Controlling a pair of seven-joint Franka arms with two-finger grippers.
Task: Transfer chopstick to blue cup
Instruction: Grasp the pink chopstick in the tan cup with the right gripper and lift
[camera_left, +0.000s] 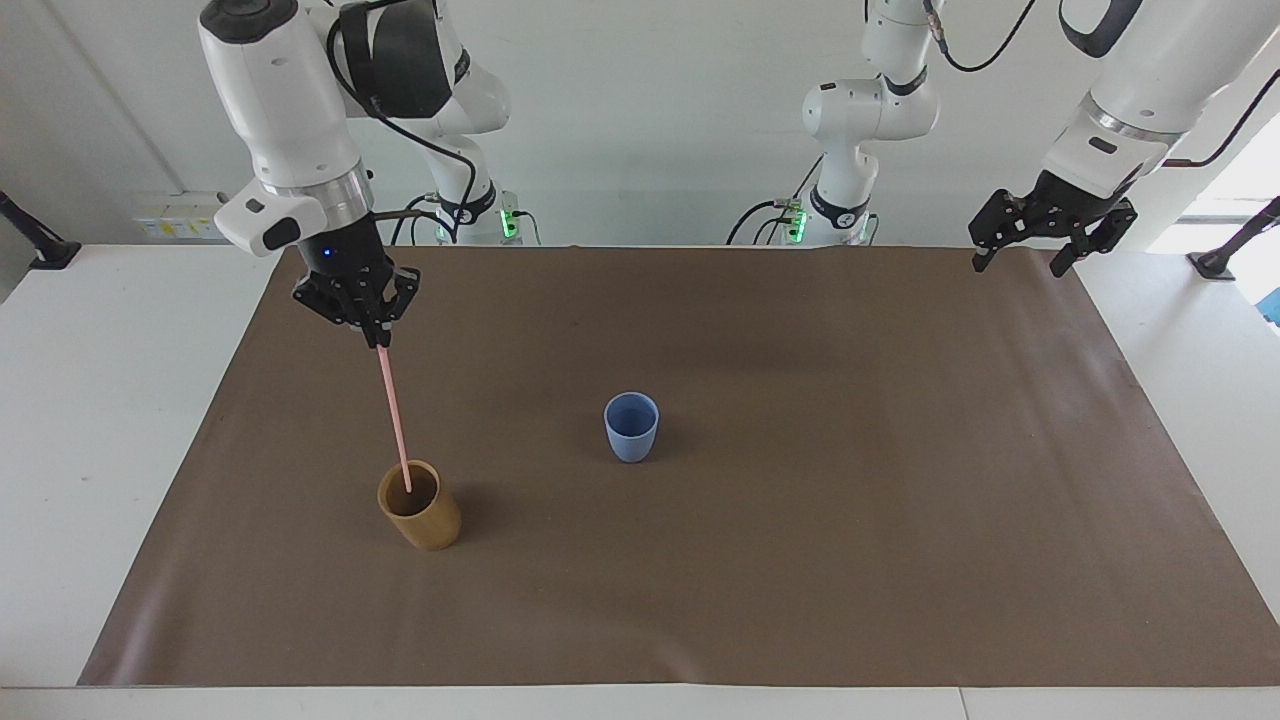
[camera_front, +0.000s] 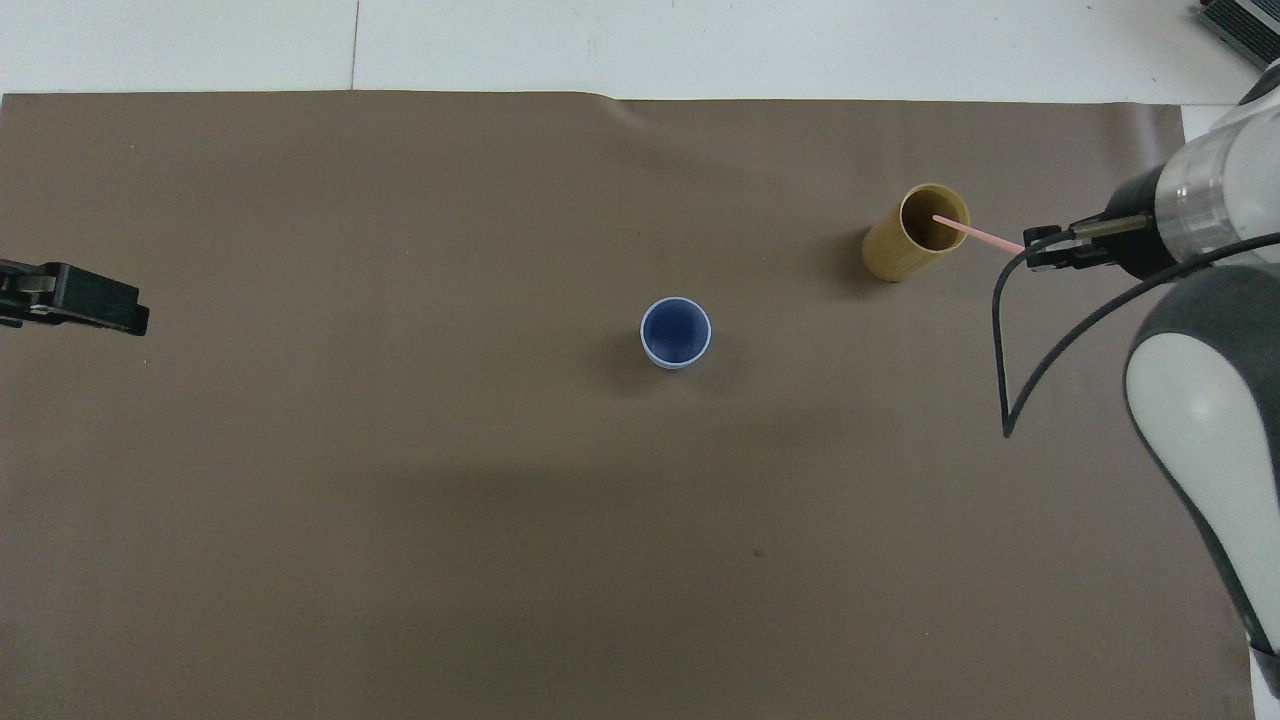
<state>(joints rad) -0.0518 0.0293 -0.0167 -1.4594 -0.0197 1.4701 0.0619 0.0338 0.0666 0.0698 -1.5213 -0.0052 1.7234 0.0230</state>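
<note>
A thin pale-pink chopstick (camera_left: 392, 415) (camera_front: 978, 236) hangs almost upright, its top pinched in my right gripper (camera_left: 381, 341) (camera_front: 1030, 253), which is shut on it. Its lower tip is just inside the mouth of the tan wooden cup (camera_left: 420, 505) (camera_front: 912, 234), which stands toward the right arm's end of the table. The small light-blue cup (camera_left: 631, 426) (camera_front: 676, 332) stands upright and empty at the middle of the mat. My left gripper (camera_left: 1018, 256) (camera_front: 120, 312) is open and holds nothing, raised over the mat's edge at the left arm's end.
A brown mat (camera_left: 760, 560) (camera_front: 420, 500) covers most of the white table (camera_left: 100, 420). Only the two cups stand on it. A black cable (camera_front: 1010, 350) loops down from the right wrist.
</note>
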